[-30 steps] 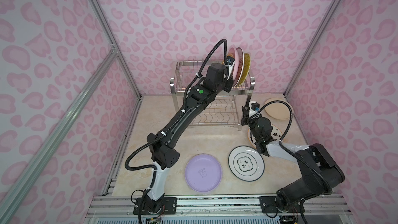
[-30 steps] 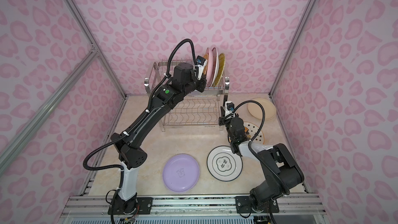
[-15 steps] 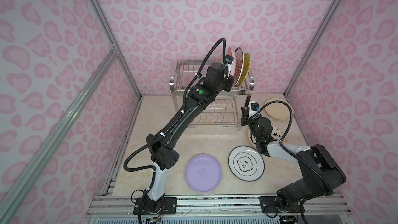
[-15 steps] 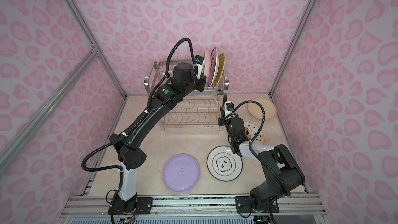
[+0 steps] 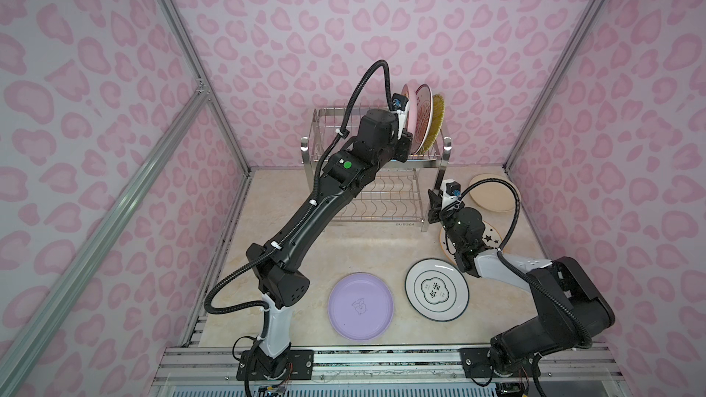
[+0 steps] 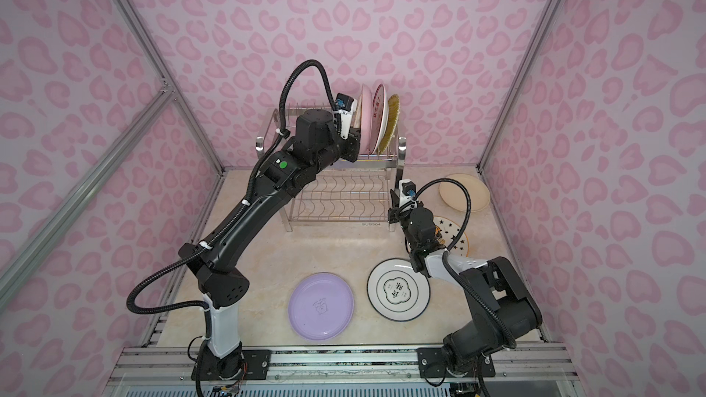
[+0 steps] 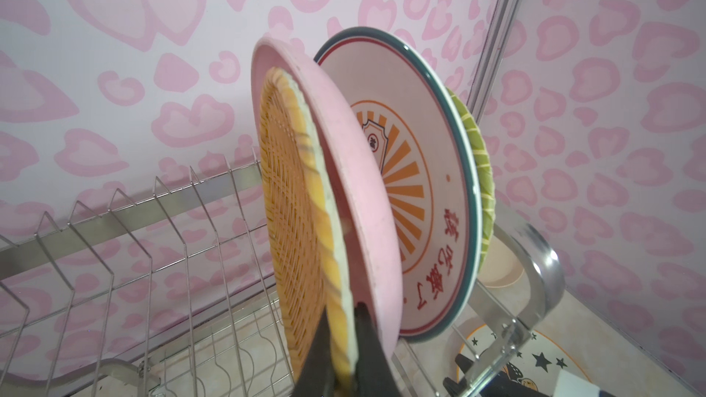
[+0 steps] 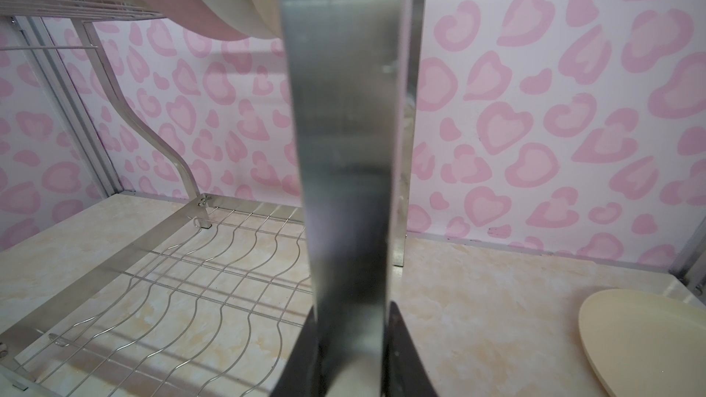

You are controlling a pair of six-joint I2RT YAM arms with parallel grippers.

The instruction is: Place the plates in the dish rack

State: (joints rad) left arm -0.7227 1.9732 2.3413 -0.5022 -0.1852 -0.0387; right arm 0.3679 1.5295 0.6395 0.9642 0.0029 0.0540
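The left fingers (image 7: 366, 349) are clamped on the rim of the orange woven plate (image 7: 294, 204), which stands on edge beyond them in the dish rack (image 7: 114, 231), the pink plate (image 7: 344, 185) just beside. The right fingers (image 8: 298, 364) grip the rack leg (image 8: 344, 147) (steadying it, I judge). Released before seating between prongs, the plate could tip or slide.

Perhaps four plates (image 7: 359, 192) upright in rack (image 7: 542, 261)
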